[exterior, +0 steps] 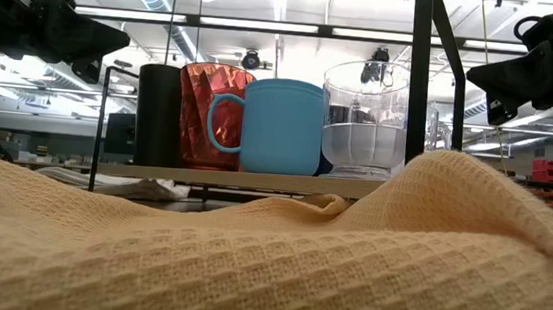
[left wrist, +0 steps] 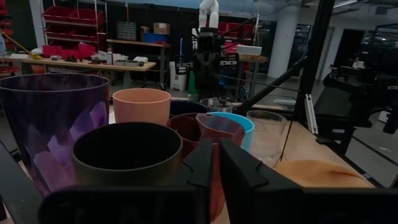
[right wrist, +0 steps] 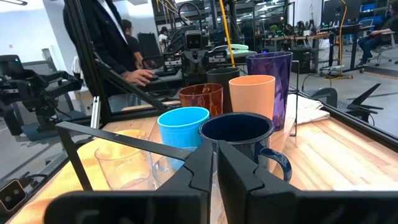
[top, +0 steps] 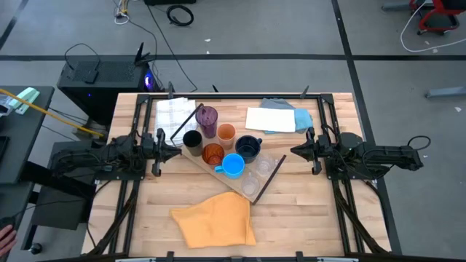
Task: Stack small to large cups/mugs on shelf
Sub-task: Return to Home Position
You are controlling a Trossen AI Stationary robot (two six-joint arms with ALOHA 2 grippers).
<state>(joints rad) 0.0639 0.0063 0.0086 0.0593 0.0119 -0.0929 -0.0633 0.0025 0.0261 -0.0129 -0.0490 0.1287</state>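
Parking appears to be the step in hand. The left gripper [top: 164, 143] hangs at one side of the shelf [top: 249, 193] and the right gripper [top: 302, 150] at the other, both clear of the cups.

1. Grip state. Both wrist views show each arm's two fingers closed to a thin slit with nothing between them. The high view does not resolve this.
2. Load position. All cups stand upright on the shelf, which lies slantwise in the middle of the table.
   - Far row: purple tumbler [top: 207, 116], orange cup [top: 226, 132], navy mug [top: 247, 146], clear glass.
   - Near row: black cup [top: 192, 139], amber cup [top: 212, 153], blue mug [top: 233, 165], clear glass [top: 261, 170].
   - The tight grouping probably serves to fit everything on one board (the job looks close to complete).
3. View coverage.
   - Only the high view gives the full two-row layout.
   - The low view is half blocked by the yellow cloth [exterior: 247, 263]. It confirms that the near row sits flat on the board, but that row hides the far one.
   - The right wrist view alone shows a person [right wrist: 102, 37] in dark clothing standing beyond the table.
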